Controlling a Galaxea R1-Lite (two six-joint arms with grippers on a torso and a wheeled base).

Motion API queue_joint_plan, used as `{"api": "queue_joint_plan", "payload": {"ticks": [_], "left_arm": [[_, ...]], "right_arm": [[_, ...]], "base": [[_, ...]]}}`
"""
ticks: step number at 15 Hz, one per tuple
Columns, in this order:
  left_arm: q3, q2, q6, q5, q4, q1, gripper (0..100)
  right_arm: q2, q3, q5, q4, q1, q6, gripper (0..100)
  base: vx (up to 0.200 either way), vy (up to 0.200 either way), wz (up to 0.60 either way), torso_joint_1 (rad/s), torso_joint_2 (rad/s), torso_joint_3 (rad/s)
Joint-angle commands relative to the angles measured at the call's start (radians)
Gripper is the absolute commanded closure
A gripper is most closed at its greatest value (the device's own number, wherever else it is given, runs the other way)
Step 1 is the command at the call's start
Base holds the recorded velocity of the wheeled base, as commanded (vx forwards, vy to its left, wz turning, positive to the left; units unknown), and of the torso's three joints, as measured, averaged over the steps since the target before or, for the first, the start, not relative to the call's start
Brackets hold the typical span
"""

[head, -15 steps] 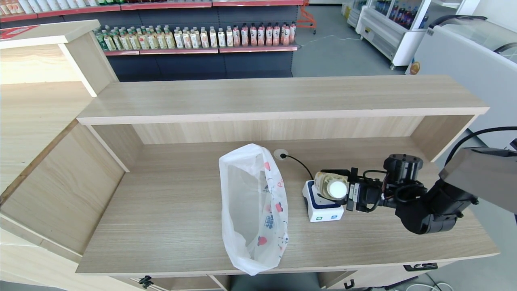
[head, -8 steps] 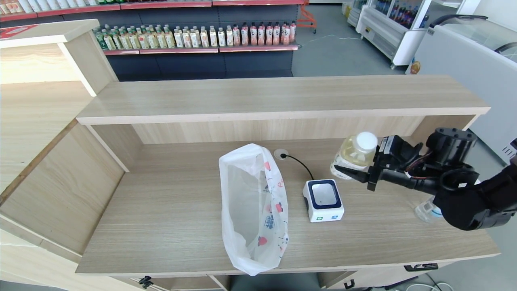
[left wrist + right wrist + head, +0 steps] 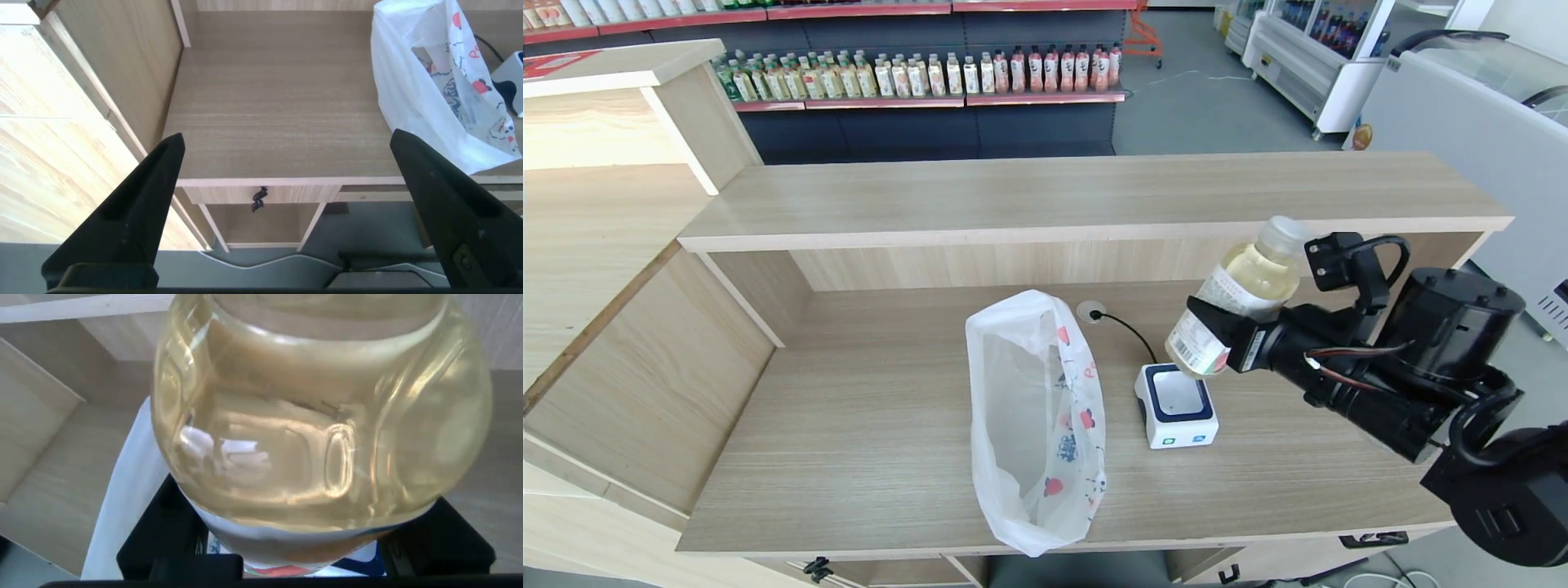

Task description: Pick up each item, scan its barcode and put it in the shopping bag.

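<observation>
My right gripper is shut on a clear bottle of pale yellow drink, held tilted in the air above and just right of the white barcode scanner. The bottle's white cap points up and to the right, its labelled base down towards the scanner. Up close, the bottle bulges between the black fingers. A white plastic shopping bag with small printed figures stands open on the wooden counter, left of the scanner. My left gripper hangs open off the counter's front edge, the bag beyond it.
A black cable runs from the scanner to a round port at the back of the counter. A raised wooden ledge borders the far side, with side walls left and right. Shelves of bottles stand behind.
The right arm has lifted the bottle off the scanner, swung it right, then brought it back above the scanner, tipping it from cap-towards-me to cap-up. The bag and scanner have not moved.
</observation>
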Motion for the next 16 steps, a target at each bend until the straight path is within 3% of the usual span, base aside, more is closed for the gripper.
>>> {"api": "queue_joint_plan", "payload": {"ticks": [1, 16], "left_arm": [[0.000, 0.000, 0.000, 0.000, 0.000, 0.000, 0], [0.000, 0.000, -0.003, 0.000, 0.000, 0.000, 0]], "right_arm": [[0.000, 0.031, -0.001, -0.003, 0.014, 0.010, 100], [0.106, 0.037, -0.001, -0.028, 0.036, 0.016, 100]], "base": [[0.000, 0.000, 0.00, 0.000, 0.00, 0.000], [0.000, 0.013, 0.00, 0.000, 0.00, 0.000]]}}
